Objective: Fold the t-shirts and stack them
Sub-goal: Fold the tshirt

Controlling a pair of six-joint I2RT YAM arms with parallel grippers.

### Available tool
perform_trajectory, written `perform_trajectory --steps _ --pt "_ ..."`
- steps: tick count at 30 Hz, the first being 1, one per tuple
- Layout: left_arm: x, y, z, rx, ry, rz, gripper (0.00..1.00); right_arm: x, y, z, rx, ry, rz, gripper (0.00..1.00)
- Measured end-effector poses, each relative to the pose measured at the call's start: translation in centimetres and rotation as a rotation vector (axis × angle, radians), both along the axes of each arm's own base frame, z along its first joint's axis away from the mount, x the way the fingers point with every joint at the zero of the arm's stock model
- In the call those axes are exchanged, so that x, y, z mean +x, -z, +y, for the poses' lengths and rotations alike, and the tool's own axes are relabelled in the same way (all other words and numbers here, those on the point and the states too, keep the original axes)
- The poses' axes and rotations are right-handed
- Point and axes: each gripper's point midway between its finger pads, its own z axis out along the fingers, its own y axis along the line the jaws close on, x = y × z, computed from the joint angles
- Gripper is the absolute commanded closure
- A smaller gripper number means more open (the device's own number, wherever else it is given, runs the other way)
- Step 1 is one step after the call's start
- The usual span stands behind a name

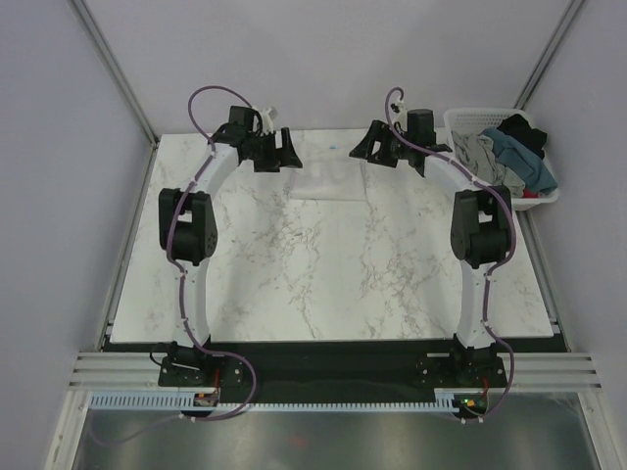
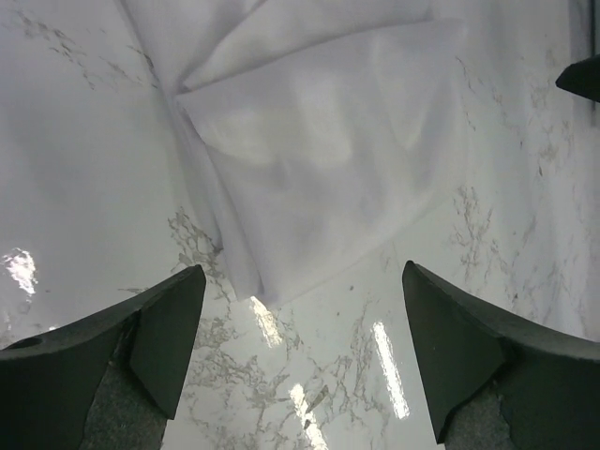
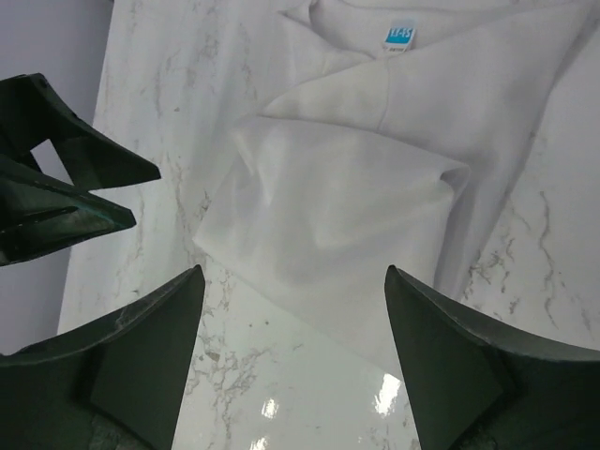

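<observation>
A folded white t-shirt (image 1: pixel 329 177) lies at the far middle of the marble table. It also shows in the left wrist view (image 2: pixel 319 141) and in the right wrist view (image 3: pixel 366 187), where a blue neck label (image 3: pixel 399 35) is visible. My left gripper (image 1: pixel 286 150) is open and empty just left of the shirt. My right gripper (image 1: pixel 364 147) is open and empty just right of it. Grey, teal-blue and black t-shirts (image 1: pixel 509 152) are piled in the basket at the far right.
A white lattice basket (image 1: pixel 465 121) stands at the table's far right corner. The table's far edge runs just behind the folded shirt. The left gripper's fingers (image 3: pixel 56 187) show at the left of the right wrist view.
</observation>
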Motion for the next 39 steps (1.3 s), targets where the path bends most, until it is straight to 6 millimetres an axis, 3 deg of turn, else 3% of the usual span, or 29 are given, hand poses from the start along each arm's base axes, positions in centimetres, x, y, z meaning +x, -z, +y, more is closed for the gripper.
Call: perform_trajectory --steps 4,13,20,25,31,32,39 --pt "-0.3 1.5 -0.7 -0.027 0.032 0.04 0.09 0.0 1.6 1.5 0.07 -0.03 0.043 0.15" --pt "1.6 5.0 -1.8 -0.043 0.055 0.051 0.12 -0.7 7.1 4.2 0.114 -0.071 0.155 0.14" --pt "1.7 7.5 -2.8 -0.019 0.057 0.075 0.13 -0.2 8.2 4.8 0.117 -0.081 0.153 0.14" --pt "1.4 7.7 -4.2 -0.025 0.069 0.076 0.17 -0.2 8.4 4.8 0.12 -0.083 0.153 0.14" --pt "1.4 8.2 -5.1 -0.053 0.066 0.094 0.36 -0.2 8.4 4.9 0.119 -0.084 0.153 0.14" --pt "1.6 8.3 -5.1 -0.056 0.063 0.095 0.45 -0.2 8.4 4.8 0.118 -0.084 0.152 0.13" --pt "2.0 9.3 -4.9 -0.055 0.04 0.106 0.8 -0.3 8.5 4.9 0.114 -0.088 0.149 0.13"
